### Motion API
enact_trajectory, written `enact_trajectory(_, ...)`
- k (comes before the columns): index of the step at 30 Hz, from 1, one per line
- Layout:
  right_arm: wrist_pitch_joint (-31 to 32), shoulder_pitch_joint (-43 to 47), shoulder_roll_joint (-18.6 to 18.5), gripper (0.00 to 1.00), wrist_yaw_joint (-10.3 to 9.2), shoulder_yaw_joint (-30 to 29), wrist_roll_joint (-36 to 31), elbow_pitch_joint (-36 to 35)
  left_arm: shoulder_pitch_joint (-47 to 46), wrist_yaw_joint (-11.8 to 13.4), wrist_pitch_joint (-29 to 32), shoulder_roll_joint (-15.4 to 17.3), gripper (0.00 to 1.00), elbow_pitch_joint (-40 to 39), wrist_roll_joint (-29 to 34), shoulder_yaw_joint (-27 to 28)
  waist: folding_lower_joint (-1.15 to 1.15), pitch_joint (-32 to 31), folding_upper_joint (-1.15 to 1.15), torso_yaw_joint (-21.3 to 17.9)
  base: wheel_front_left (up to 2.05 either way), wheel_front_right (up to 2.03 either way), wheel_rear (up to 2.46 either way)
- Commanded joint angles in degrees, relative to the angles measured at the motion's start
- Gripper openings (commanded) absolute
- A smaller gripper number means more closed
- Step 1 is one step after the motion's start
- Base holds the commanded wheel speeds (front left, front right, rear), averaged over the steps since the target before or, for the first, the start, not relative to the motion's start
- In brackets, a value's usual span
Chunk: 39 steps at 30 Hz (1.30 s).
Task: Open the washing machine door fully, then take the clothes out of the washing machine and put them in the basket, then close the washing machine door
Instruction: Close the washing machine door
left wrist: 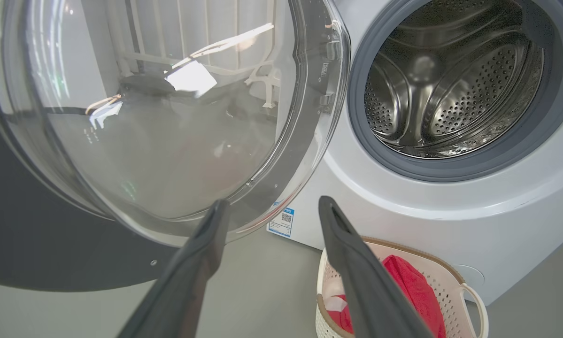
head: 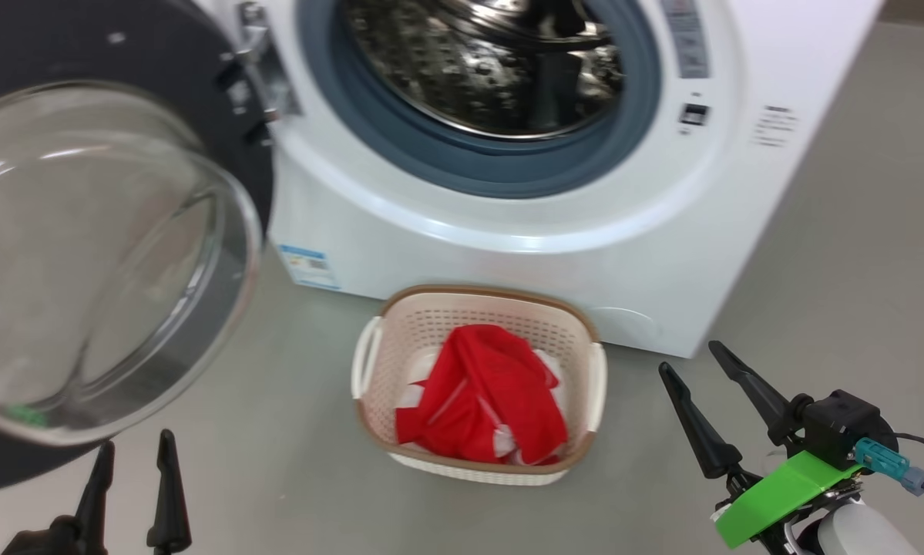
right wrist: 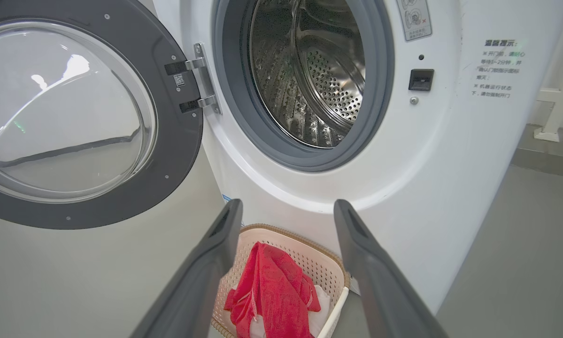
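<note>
The white washing machine (head: 508, 223) stands ahead with its steel drum (head: 485, 62) showing bare metal. Its round black door (head: 92, 254) with the bulging glass window hangs swung wide open at the left, close to the head camera. On the floor in front sits the cream basket (head: 477, 308), holding the red clothes (head: 485, 401) with white trim. My left gripper (head: 134, 451) is open at the lower left, just under the door's rim. My right gripper (head: 693, 358) is open at the lower right, to the right of the basket. Both hold nothing.
Grey floor (head: 277, 462) spreads around the basket and to the machine's right. The door latch socket (right wrist: 420, 80) sits on the machine's front right of the opening. A white frame (right wrist: 558, 94) stands beyond the machine's right side.
</note>
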Motion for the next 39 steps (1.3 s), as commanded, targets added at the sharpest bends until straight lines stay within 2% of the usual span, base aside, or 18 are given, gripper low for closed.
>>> enact_trajectory(1,-0.3,-1.7,-1.0,1.00,0.09,1.5,0.6,-1.0,-0.3,-0.2,-0.7,0.7,1.00,-0.8,-0.4,2.0,0.00,-0.5,0.00,5.1,0.00,0.00,0.00)
enact_trajectory(9,-0.3,-2.4,-1.7,1.00,0.09,3.2,1.3,-0.2,0.4,0.2,-0.7,0.5,1.00,0.4,-0.7,1.8,0.00,-1.5,0.00,10.3,0.00,0.00,0.00)
enact_trajectory(22,-0.3,-2.3,-1.7,1.00,0.09,5.0,2.4,0.8,1.6,1.0,-0.7,0.4,1.00,0.7,-0.4,1.7,0.00,-3.0,0.00,15.4,0.00,0.00,0.00)
enact_trajectory(39,-0.3,-4.3,-2.0,1.00,0.09,6.6,2.8,1.3,2.6,2.5,-0.7,0.4,1.00,-1.0,-1.6,1.3,0.00,-2.5,0.00,15.8,0.00,0.00,0.00)
